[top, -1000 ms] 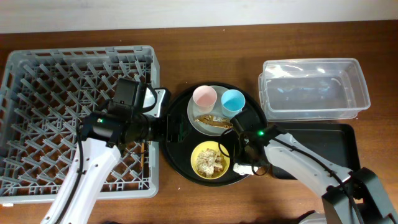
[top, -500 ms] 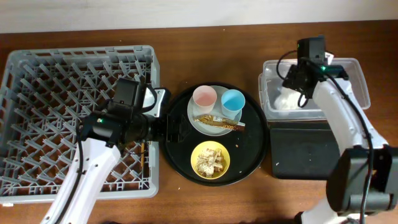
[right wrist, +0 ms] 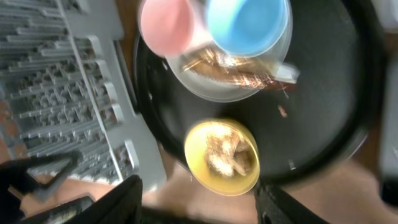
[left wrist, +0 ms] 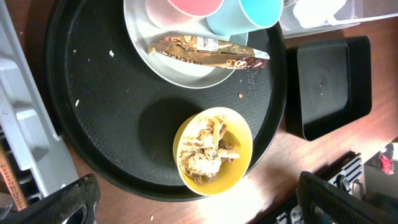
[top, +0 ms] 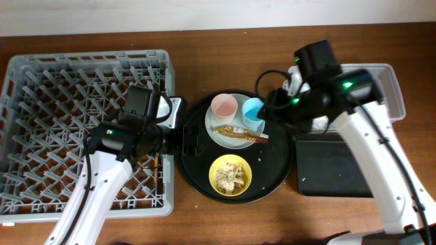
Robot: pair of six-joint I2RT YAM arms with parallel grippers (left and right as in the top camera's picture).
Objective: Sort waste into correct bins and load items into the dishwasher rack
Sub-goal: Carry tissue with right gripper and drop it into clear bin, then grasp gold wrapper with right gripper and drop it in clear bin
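- Overhead view tells me one piece of waste is dealt with. The napkin [left wrist: 314, 11] lies inside the clear tub [top: 392, 90] at the far right corner of the bench.
- The wrapper [top: 242, 135] lies across the plate [top: 212, 129], and the food scraps [top: 228, 175] fill the yellow bowl [top: 246, 180]. The black shallow tray [top: 334, 167], by the right edge, holds nothing I can make out.
- The rack [top: 54, 88] at the left end carries only a thin wooden stick near its right side, which I take to be the chopsticks [top: 158, 169].
- The pink cup [top: 223, 106], blue cup [top: 254, 109], plate and bowl all sit on the round black tray [top: 272, 163] mid-bench. I judge the job is barely begun.
- My left gripper [left wrist: 202, 200] hangs between the rack's right side and the round tray, fingers spread with nothing between them.
- My right gripper [right wrist: 202, 202] hovers above the cups. Its view is blurred, but the fingers look splayed and empty.
- Against the earlier frames:
  - A second ago the right arm was low by the bowl, where the napkin lay.
  - Half a second ago it stood over the tub, and it has since swung back to the cups.
  - The left arm and the dishes have not shifted.
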